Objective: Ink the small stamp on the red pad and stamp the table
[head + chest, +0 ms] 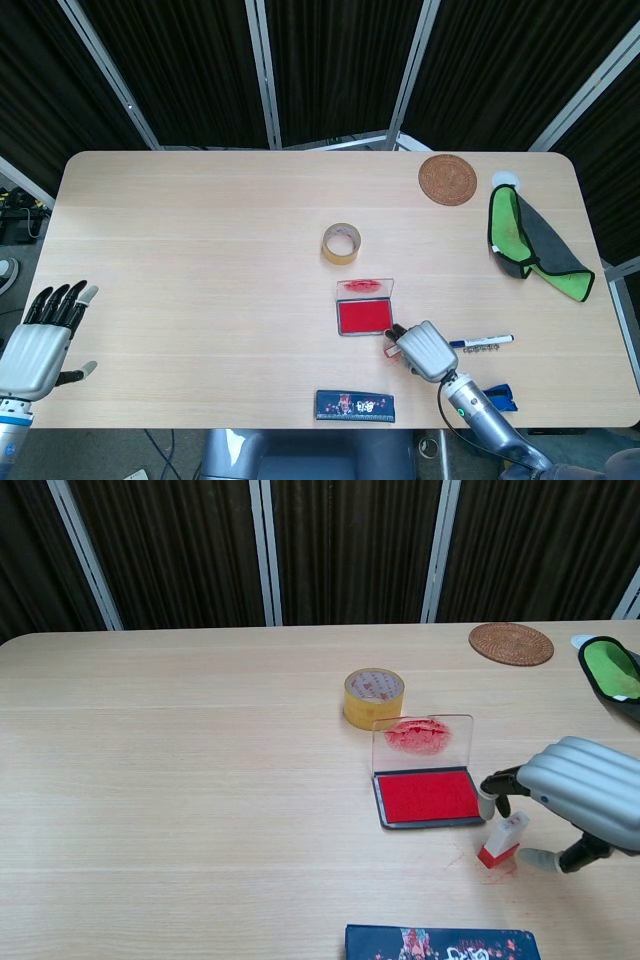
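While its red base rests on the table [200,780], the small stamp [502,840] stands tilted just to the right of the red ink pad [427,796], near the pad's near right corner. Faint red marks show on the wood around its foot. The right hand [580,798] arches over the stamp from the right, its fingers [497,785] and thumb on either side of the white body; they have let go of the stamp. The pad lies open, its clear lid [422,742] standing upright at the far edge with red smears on it. A roll of yellow tape [373,697] sits just beyond the lid. Right of the hand lies a pen [482,342], and near the front edge a dark printed box [355,405]. Far right are a round woven coaster [447,179] and a green and grey cloth [530,238]. The left hand [40,335] hangs off the table's left edge, fingers straight and apart, holding nothing.
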Controlling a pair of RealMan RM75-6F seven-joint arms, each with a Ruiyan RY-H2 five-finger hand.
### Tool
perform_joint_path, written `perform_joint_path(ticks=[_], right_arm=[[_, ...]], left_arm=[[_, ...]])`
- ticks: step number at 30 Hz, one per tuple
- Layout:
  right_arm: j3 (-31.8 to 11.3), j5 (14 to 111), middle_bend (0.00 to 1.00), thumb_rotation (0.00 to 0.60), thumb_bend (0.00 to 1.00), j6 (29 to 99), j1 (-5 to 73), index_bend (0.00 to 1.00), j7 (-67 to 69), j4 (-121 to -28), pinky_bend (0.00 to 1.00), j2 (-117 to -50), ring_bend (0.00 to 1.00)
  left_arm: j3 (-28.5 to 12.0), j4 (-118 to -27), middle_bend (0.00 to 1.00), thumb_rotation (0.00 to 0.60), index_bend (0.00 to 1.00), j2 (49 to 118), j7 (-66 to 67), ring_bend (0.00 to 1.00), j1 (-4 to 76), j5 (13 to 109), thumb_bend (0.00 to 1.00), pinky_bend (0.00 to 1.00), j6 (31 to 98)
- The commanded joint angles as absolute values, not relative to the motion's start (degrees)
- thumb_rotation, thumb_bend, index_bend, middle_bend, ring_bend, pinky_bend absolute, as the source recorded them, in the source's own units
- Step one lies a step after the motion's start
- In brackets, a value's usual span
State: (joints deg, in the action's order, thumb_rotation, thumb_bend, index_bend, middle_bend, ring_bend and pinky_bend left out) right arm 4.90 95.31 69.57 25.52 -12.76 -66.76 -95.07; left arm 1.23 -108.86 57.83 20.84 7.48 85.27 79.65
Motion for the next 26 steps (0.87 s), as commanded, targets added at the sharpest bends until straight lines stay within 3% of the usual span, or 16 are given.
perform_joint_path(ticks=[1,8,17,19,22,23,24,26], right_arm=[[4.89,95.54,0.39,0.6,0.17,69.9,25.41,0.36,-12.76,-67.16,0.98,-94.79,0.78],[5.39,97.48,0.21,0.6,0.15,74.15,23.96,0.28,-13.49,-71.97,0.98,-90.47,0.78],[4.9,99.54,0.2,0.6,0.09,89.1,17.72,0.23,-10.05,-84.81,0.95,-77.18,0.73],[4.61,99.03,0.16,0.6,0.05,92.52,15.78,0.16,-7.92,-87.51,0.84,-74.56,0.59],[4.42,97.28,0.05,0.6,0.01,96.15,12.9,0.06,-4.73,-91.65,0.49,-71.69,0.23],[4.35,96.64,0.02,0.6,0.0,97.12,11.94,0.03,-3.92,-93.09,0.31,-70.87,0.11],[4.35,96.13,0.0,0.6,0.0,97.77,11.02,0.01,-3.43,-94.4,0.16,-69.99,0.04],[4.44,95.2,0.0,0.6,0.0,97.65,10.12,0.0,-3.18,-95.85,0.03,-68.67,0.0]], left_arm=[[1.22,-108.89,0.0,0.6,0.0,57.79,20.83,0.0,7.47,85.28,0.0,0.0,79.66],[1.53,-109.28,0.0,0.6,0.0,57.02,19.9,0.0,7.23,86.04,0.0,0.0,79.97],[2.35,-109.63,0.0,0.6,0.0,55.16,16.2,0.0,6.3,89.44,0.0,0.0,81.93],[2.6,-109.61,0.0,0.6,0.0,54.78,15.28,0.0,6.0,90.39,0.0,0.0,82.54],[2.85,-109.47,0.0,0.6,0.0,54.38,14.07,0.0,5.62,91.84,0.0,0.0,83.54],[2.98,-109.39,0.0,0.6,0.0,54.21,13.58,0.0,5.52,92.42,0.0,0.0,83.82],[3.12,-109.22,0.0,0.6,0.0,54.0,12.95,0.0,5.41,93.05,0.0,0.0,84.08],[3.27,-109.07,0.0,0.6,0.0,53.69,12.15,0.0,5.23,93.64,0.0,0.0,84.44]])
